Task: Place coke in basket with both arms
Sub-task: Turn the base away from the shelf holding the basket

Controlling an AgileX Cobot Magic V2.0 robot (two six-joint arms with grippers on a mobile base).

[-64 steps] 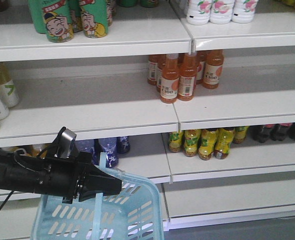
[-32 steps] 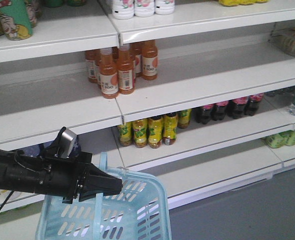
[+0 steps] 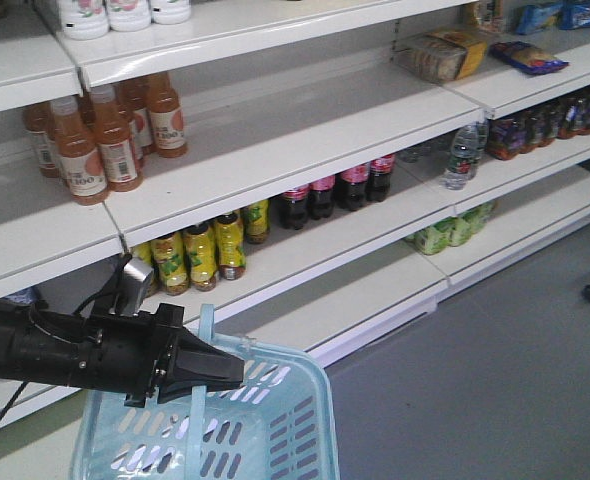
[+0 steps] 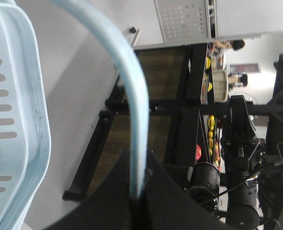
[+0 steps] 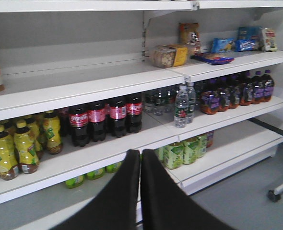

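the left end effector is clamped on the thin blue handle of the basket. the strap runs straight into the closed fingers in the left wrist view. the basket hangs from that one hold, low in front of the shelves, and i see nothing inside it.

the right end effector is closed with nothing between its fingers. it points at a shelf that carries dark cola bottles with red labels, and yellow-green bottles beside them.

the coke, the slim dark bottle with a red label, is in view on the shelf in the right wrist view and the front view. the dark colas are it.

judging by its kind, a slim bottle is likely smooth and round. if full, it has some weight and stiff walls. it probably tips easily on a narrow base and may slip or turn in pointed fingers. the best hold is likely across the body, about mid-height or a little above, with the fingers square to the bottle, not on the cap or the tapering neck. the right fingers must open first.

the basket looks light and free to swing on its thin handle. a bottle dropped to one side may tilt it, so a low release near the middle seems safer.
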